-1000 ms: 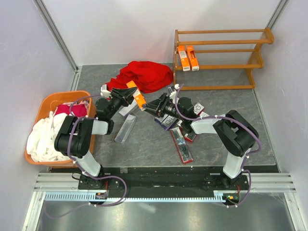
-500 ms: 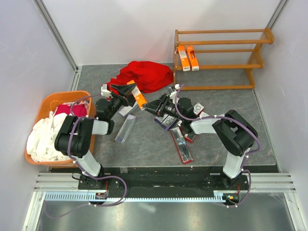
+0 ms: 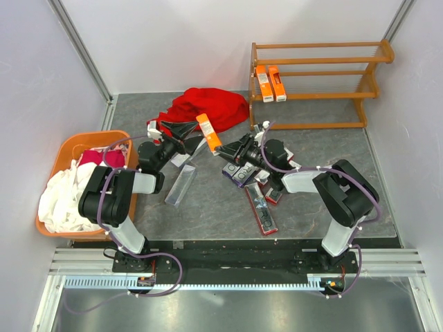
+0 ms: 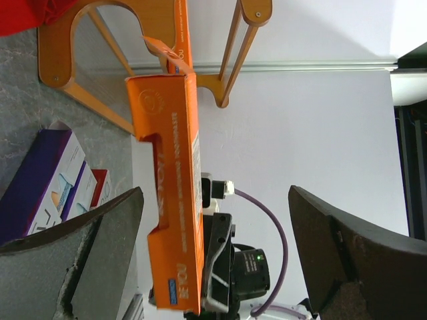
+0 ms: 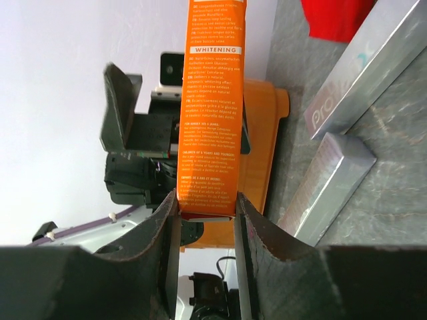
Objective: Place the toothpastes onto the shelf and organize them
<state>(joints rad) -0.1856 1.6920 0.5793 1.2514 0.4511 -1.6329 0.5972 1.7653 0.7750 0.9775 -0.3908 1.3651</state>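
An orange toothpaste box (image 3: 208, 132) hangs above the table centre, with my right gripper (image 3: 220, 146) shut on its lower end. In the right wrist view the box (image 5: 208, 127) is squeezed between both fingers (image 5: 163, 230). My left gripper (image 3: 185, 131) stands open just left of it; its wide-apart fingers (image 4: 83, 243) flank the box (image 4: 167, 200) without touching. The wooden shelf (image 3: 318, 45) stands at the back right with two orange toothpastes (image 3: 269, 83) on its middle tier. Other toothpastes lie on the table: a silver one (image 3: 181, 185), purple ones (image 3: 238, 173) and a dark one (image 3: 262, 209).
A red cloth (image 3: 205, 107) lies behind the grippers. An orange plastic basket (image 3: 64, 149) full of clothes sits at the left edge. Grey walls close in both sides and the back. Two silver boxes (image 5: 330, 190) lie near my left wrist.
My left gripper has opened and let go of the orange box. My right gripper has shut on the box and carried it slightly right and back.
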